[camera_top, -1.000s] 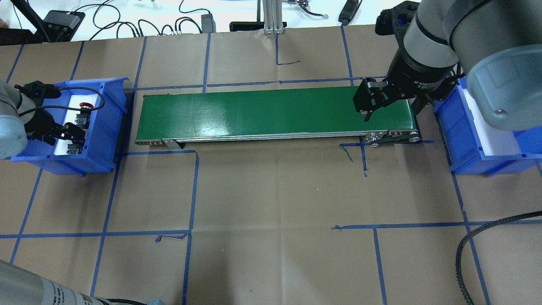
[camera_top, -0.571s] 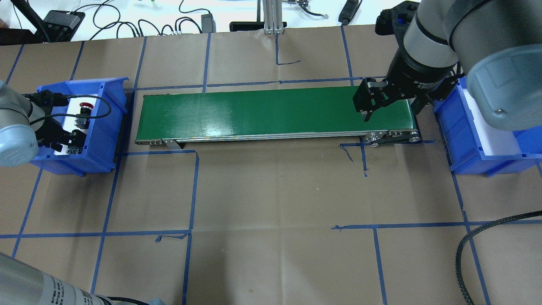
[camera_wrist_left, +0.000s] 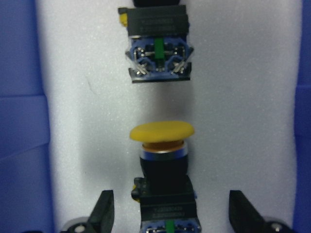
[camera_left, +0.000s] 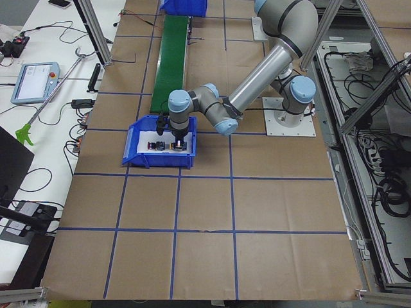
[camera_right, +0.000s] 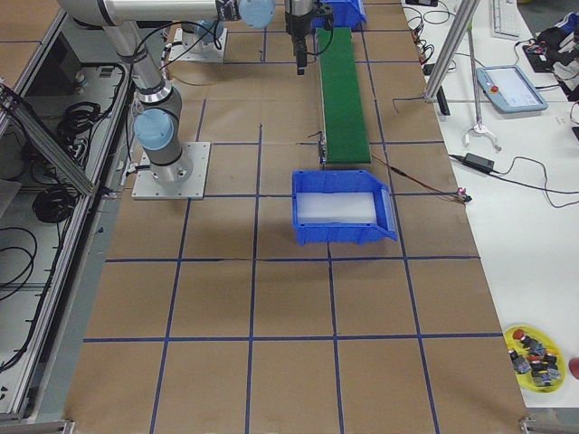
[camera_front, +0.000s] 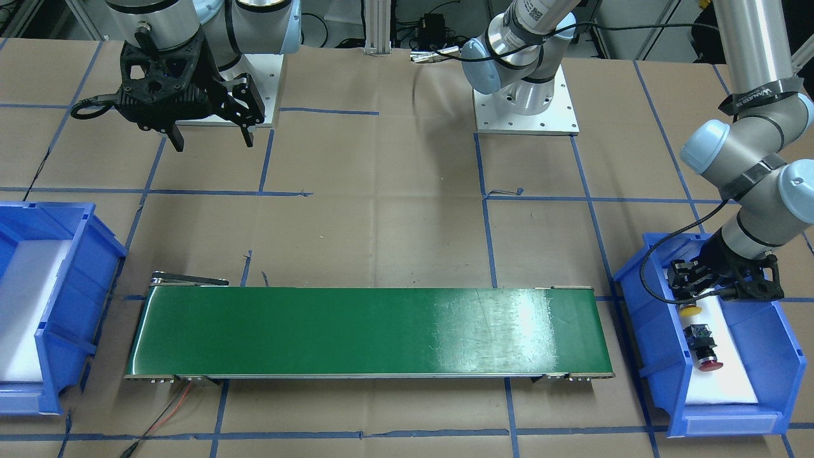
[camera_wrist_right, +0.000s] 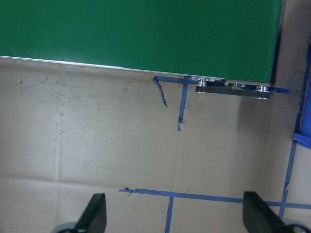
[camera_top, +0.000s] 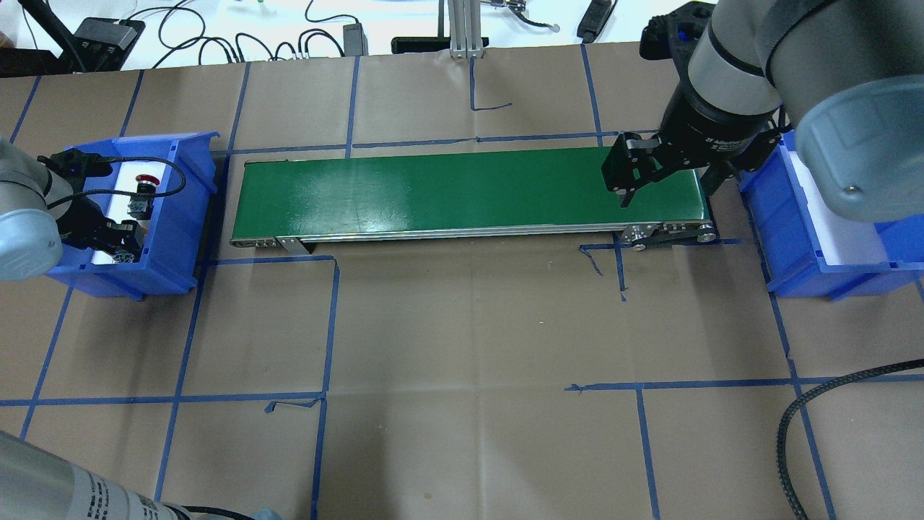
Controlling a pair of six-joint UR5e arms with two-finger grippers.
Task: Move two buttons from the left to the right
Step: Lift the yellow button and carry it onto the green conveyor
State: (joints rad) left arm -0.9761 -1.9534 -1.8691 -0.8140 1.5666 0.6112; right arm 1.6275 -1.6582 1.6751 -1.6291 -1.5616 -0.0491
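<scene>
Both buttons lie on white foam in the left blue bin (camera_top: 180, 217). The yellow-capped button (camera_wrist_left: 163, 133) lies with its black body between the fingers of my open left gripper (camera_wrist_left: 170, 216), which is low over it; the pads stand clear of the body on both sides. In the front-facing view its yellow cap (camera_front: 690, 310) sticks out below the left gripper (camera_front: 696, 289). The red-capped button (camera_front: 703, 350) lies just beyond it, its rear block (camera_wrist_left: 158, 51) facing the yellow cap. My right gripper (camera_top: 668, 189) hangs open and empty above the table beside the conveyor's right end.
A green conveyor belt (camera_top: 469, 191) runs between the left bin and the right blue bin (camera_top: 794, 238), which holds only white foam. Blue tape lines cross the brown table cover. A black cable (camera_top: 808, 404) lies at the near right.
My left gripper has come down a little inside the left bin, over the yellow-capped button. The right arm has not moved.
</scene>
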